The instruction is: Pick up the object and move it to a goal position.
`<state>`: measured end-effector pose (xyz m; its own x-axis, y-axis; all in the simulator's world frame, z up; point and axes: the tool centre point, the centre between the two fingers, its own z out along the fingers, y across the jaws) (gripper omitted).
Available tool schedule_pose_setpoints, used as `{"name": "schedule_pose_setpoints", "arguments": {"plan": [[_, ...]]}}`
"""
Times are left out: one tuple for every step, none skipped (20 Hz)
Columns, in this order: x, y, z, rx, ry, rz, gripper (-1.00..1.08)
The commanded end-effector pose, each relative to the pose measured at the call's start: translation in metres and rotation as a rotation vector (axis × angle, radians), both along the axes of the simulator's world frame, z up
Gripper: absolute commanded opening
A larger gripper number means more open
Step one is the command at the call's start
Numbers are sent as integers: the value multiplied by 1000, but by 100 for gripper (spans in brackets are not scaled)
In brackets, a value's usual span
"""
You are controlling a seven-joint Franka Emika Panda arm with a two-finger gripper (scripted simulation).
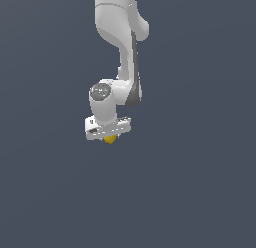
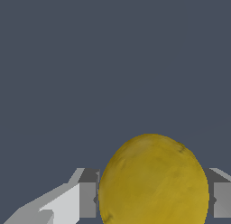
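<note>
Yellow lump (image 2: 153, 180) clamped between fingers (image 2: 88, 199) of hand (image 1: 109, 136).

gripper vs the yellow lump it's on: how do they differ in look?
Colour: the gripper is white with grey finger pads; the yellow-orange lump is a mottled, matte yellow.
Shape: the gripper is blocky and flat-faced; the lump is rounded, like a ball.
Size: in the exterior view the gripper is far wider; only a bit of the lump peeks out below it.
Shared: both sit at the arm's tip, the lump between the fingers.
</note>
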<state>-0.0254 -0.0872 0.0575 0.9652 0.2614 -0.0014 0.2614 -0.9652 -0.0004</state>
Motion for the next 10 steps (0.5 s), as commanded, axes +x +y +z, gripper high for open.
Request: {"name": "schedule_pose_setpoints", "arguments": {"plan": [[3, -7, 17, 0, -2, 0, -100], [4, -10, 24, 0, -2, 0, -100], [5, -14, 32, 0, -2, 0, -100], [6, -18, 41, 0, -2, 0, -100], [8, -21, 50, 0, -2, 0, -100], [9, -26, 59, 0, -2, 0, -100], [11, -30, 69, 0, -2, 0, -100], [13, -34, 79, 0, -2, 0, -100], [14, -38, 89, 0, -2, 0, -100], [16, -42, 98, 0, -2, 0, -100]]}}
